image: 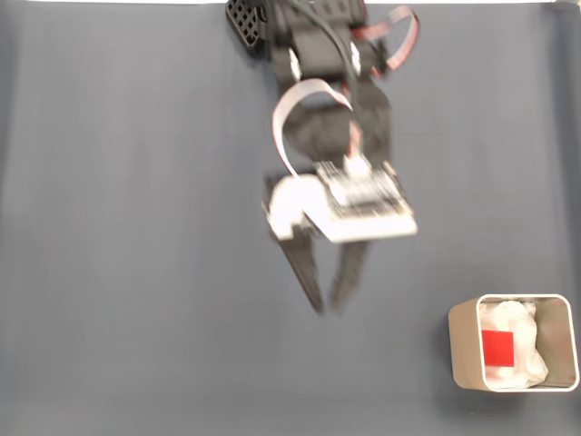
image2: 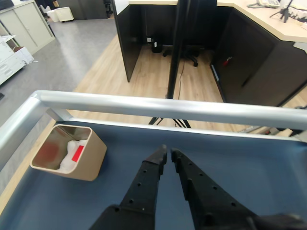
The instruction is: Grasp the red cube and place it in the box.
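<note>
The red cube lies inside the beige box on white padding, at the lower right of the fixed view. In the wrist view the box stands at the left with the red cube showing within. My gripper hovers over bare table to the left of the box, well apart from it. Its black fingers point away from the arm, tips nearly touching, with nothing between them.
The blue-grey table surface spreads wide to the left and around the gripper. A silver rail borders the table's far edge in the wrist view. Beyond it are a wooden floor and dark office partitions.
</note>
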You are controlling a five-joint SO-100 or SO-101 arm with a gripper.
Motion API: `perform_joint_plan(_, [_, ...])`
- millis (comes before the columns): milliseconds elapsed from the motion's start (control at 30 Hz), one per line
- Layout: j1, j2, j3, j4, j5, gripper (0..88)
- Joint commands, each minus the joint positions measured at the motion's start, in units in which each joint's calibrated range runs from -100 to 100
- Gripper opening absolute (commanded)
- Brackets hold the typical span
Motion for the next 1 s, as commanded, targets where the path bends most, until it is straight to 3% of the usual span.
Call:
perform_joint_plan(0, [2.21,-18.89,15.2,-1.12,-0.49,0.0])
perform_joint_plan(300, [4.12,-48.27,47.14,0.27,-0.44,0.0])
perform_joint_plan(633, [3.55,-68.29,72.96,1.75,-0.59,0.0])
perform_joint_plan(967, [2.92,-80.07,83.45,17.49,-1.56,0.0])
